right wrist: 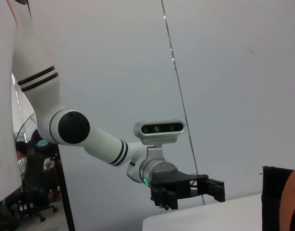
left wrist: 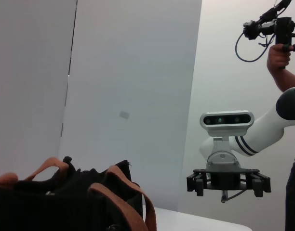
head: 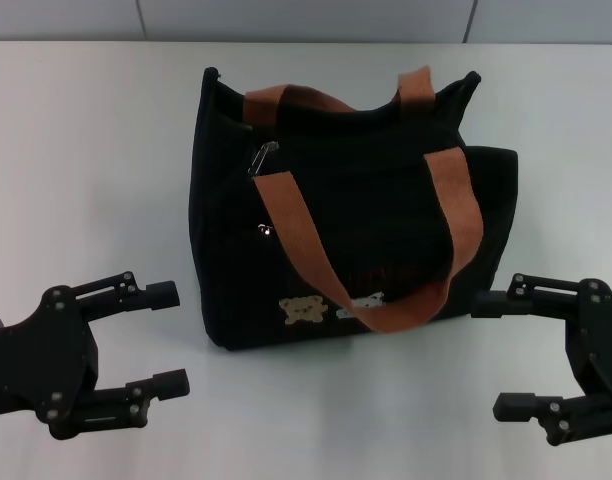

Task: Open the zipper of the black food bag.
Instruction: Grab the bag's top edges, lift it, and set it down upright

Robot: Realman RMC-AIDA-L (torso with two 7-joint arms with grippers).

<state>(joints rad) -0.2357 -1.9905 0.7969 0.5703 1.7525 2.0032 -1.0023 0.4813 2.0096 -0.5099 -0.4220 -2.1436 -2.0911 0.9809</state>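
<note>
The black food bag (head: 366, 200) stands upright on the white table (head: 86, 150), its two orange-brown straps flopped over the top and front. A bear patch (head: 304, 310) shows low on its front. The zipper's silver pull tab (head: 262, 158) lies near the bag's top left end. My left gripper (head: 168, 338) hovers open at the lower left, apart from the bag. To the bag's lower right my right gripper (head: 500, 355) is open too, touching nothing. The left wrist view shows the bag (left wrist: 65, 197) low down and the right gripper (left wrist: 228, 183) beyond it.
Bare white table surrounds the bag, and a grey wall (head: 306, 18) runs behind the far edge. A person holding a camera rig (left wrist: 277, 29) stands off to the side behind my right arm. The right wrist view catches the bag's edge (right wrist: 277, 192) and my left gripper (right wrist: 186, 190).
</note>
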